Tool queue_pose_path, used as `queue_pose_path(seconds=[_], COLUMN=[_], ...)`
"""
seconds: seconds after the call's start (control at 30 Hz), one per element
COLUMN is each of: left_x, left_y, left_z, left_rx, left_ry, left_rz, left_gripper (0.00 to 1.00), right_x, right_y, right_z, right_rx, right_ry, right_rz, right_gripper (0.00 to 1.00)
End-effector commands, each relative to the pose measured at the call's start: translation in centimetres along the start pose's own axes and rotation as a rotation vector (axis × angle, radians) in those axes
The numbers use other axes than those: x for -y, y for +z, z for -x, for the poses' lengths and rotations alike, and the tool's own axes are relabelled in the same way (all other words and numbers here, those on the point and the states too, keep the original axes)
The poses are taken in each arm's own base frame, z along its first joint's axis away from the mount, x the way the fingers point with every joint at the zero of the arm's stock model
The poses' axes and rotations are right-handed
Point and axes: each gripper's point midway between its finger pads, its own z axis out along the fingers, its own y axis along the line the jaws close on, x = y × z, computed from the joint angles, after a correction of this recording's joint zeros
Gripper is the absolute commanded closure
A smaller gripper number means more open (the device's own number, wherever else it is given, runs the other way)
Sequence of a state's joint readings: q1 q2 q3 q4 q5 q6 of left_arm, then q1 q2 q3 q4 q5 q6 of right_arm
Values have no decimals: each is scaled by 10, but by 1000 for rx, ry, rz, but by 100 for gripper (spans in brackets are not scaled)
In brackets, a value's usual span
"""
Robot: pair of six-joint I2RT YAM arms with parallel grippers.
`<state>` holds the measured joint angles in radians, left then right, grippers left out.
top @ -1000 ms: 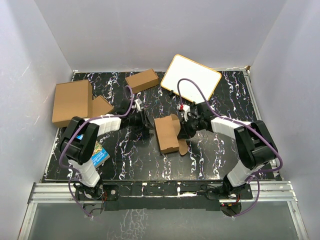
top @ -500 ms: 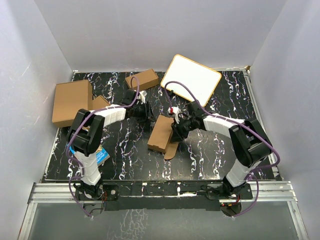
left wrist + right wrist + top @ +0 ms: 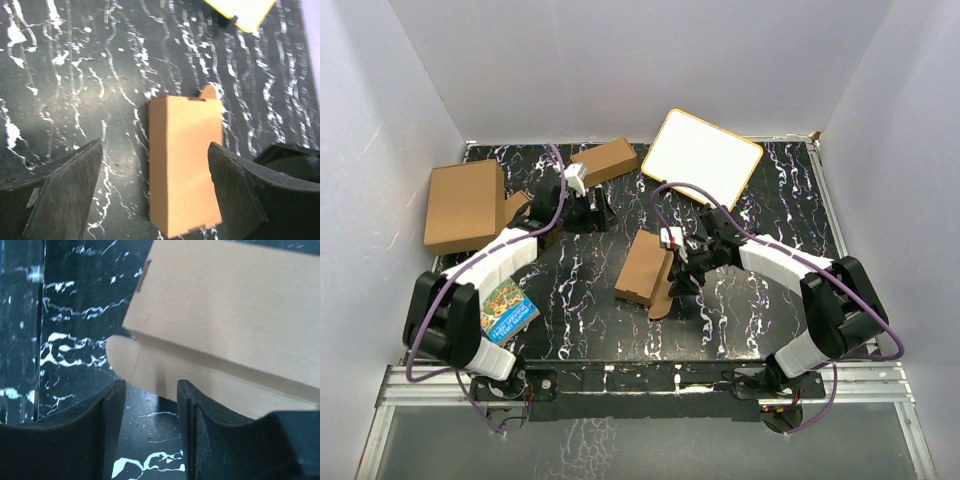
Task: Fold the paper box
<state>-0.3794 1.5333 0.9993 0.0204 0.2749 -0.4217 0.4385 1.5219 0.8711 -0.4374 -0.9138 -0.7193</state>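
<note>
**Paper box [image 3: 645, 268], mid-tabletop [image 3: 760, 310]: left arm has pulled away over the last half second.**
Left tool [image 3: 155, 149] now sits farther back and to the left, fingers spread wide and holding nothing, well apart from the box. Right tool [image 3: 149, 387] stays at the box's right edge, fingers a narrow gap apart, tips at a rounded side flap; whether they touch it cannot be told. The box lies where it did, top panel shut, its inside hidden.

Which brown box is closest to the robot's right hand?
The middle box, right beside the right gripper. The big carton sits far left, and the other small box is at the back.
</note>
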Motion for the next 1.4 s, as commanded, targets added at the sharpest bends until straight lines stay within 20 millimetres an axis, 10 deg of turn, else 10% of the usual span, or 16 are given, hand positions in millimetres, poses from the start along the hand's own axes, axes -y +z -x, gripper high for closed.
queue_pose_path(seconds=[0.0, 0.37, 0.77, 1.37], left_x=[32, 77, 46, 74], left_y=[-25, -6, 17, -19], left_z=[0, -75, -124, -42], left_rx=[55, -228, -384, -77], left_ry=[11, -7, -8, 97], left_rz=[-169, -347, -217, -224], left_gripper=[17, 60, 61, 36], right_x=[-10, -35, -16, -48], right_y=[-3, -8, 13, 24], right_z=[6, 15, -9, -4], right_rx=[57, 154, 33, 15], right_ry=[-185, -234, -320, -440], right_rz=[31, 147, 32, 138], right_gripper=[51, 57, 60, 58])
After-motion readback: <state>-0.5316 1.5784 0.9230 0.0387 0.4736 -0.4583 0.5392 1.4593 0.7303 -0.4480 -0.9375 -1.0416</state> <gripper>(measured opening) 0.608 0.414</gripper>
